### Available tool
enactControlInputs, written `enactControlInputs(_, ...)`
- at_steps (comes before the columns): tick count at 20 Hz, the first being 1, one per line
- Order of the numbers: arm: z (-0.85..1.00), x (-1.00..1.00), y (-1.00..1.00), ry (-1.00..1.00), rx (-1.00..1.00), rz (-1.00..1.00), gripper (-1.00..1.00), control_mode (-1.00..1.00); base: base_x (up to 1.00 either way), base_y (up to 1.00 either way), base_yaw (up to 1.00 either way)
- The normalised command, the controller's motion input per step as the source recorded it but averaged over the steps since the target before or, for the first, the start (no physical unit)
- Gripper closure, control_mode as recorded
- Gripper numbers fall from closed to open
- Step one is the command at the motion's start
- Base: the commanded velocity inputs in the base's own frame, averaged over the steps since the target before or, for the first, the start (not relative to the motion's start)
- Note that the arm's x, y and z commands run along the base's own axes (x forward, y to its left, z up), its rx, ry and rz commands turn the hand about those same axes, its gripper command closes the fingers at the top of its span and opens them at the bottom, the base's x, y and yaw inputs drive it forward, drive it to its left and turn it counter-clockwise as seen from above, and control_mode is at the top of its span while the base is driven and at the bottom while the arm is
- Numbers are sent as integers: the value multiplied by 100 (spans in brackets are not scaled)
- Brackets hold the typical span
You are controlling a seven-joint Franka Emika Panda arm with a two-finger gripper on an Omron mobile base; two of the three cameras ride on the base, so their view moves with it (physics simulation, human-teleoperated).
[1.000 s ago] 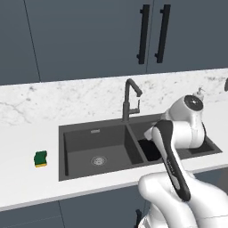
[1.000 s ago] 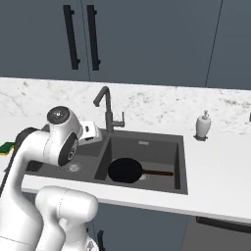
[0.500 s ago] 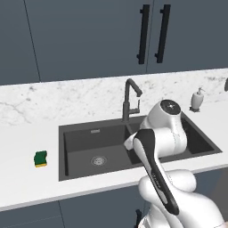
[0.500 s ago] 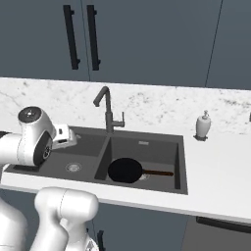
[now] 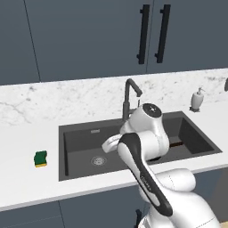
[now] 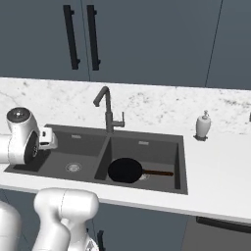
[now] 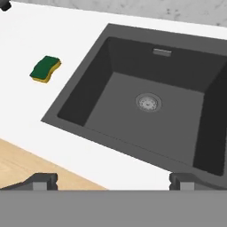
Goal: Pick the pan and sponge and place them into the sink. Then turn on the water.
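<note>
The black pan (image 6: pixel 126 170) lies flat in the right basin of the dark sink (image 6: pixel 162 147), its brownish handle pointing right. The green-and-yellow sponge (image 5: pixel 40 158) rests on the white counter left of the sink (image 5: pixel 67 153). In the hand view the sponge (image 7: pixel 45 69) is at the upper left, well away from my gripper (image 7: pixel 114 181). The gripper is open and holds nothing, hanging above the front rim of the left basin (image 7: pixel 88 88). The dark gooseneck faucet (image 5: pixel 129 95) stands behind the divider, and no water runs.
A white soap dispenser (image 6: pixel 203 125) stands on the counter right of the sink. The left basin holds just its round drain (image 7: pixel 148 102). The counter's front edge and wooden floor (image 7: pixel 26 166) show below the hand. Dark cabinets with black handles (image 5: pixel 143 33) hang above.
My arm has swung left, from over the right basin to over the left basin's front. The pan lies still in the right basin. The gripper has stayed open.
</note>
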Motion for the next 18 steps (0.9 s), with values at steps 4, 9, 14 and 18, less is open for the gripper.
enactControlInputs(4, -33, -6, 65, -3, 10, 1, -100, -100, 0, 0, 0)
enactControlInputs(9, -10, -3, 70, 0, 1, 4, -100, -100, 0, 0, 0)
enactControlInputs(14, 0, 0, 70, 2, 0, 3, -100, -100, 0, 0, 0)
enactControlInputs(18, 0, 0, 63, 5, 0, 2, -100, -100, 0, 0, 0)
